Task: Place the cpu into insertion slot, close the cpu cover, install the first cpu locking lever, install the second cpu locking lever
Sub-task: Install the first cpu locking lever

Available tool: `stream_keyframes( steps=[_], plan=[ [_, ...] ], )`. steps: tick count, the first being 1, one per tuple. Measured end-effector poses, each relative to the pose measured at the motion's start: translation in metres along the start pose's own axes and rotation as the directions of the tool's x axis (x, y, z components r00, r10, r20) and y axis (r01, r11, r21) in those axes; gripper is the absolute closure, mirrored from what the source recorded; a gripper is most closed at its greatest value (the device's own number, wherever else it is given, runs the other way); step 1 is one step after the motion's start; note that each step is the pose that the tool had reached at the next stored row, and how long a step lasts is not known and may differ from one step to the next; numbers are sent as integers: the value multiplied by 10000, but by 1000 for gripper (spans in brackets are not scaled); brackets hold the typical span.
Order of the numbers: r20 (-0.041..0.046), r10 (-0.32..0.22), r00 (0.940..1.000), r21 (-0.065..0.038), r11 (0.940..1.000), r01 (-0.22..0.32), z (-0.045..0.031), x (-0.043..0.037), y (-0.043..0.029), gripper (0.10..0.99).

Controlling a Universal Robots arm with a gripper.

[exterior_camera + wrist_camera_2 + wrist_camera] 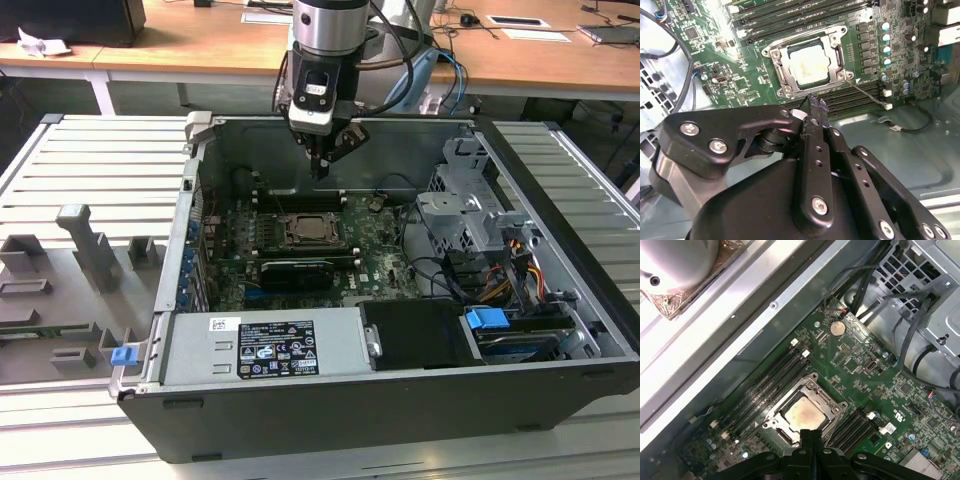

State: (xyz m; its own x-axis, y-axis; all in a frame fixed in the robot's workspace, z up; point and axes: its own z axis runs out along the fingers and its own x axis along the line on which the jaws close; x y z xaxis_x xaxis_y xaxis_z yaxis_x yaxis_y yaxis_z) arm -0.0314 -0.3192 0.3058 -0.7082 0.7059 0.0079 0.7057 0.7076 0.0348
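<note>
Hand (814, 105): clenched, empty, hovering above cpu (810, 66) (already seated). Your risk: an off-centre descent scratches its face.

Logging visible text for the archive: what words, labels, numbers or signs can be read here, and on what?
Power supply label: print and symbols, too small to read.
Sticker on the arm: too blurred to read.
Motherboard markings: white marks in the first wrist view, not legible.
cpu: no print made out on its face.
Nothing can be quoted.
</note>
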Motion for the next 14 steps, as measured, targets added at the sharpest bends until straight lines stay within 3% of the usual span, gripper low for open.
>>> stream_keyframes(
  steps=[5, 9, 14],
  plan=[
    [-33, -942, 9955, 5, 9956, 942, 3, 0, 0, 980],
    [-63, -1755, 9845, 6, 9845, 1755, 6, -2, -5, 980],
    [-70, -1954, 9807, 6, 9807, 1954, 11, -8, -14, 980]
  ],
)
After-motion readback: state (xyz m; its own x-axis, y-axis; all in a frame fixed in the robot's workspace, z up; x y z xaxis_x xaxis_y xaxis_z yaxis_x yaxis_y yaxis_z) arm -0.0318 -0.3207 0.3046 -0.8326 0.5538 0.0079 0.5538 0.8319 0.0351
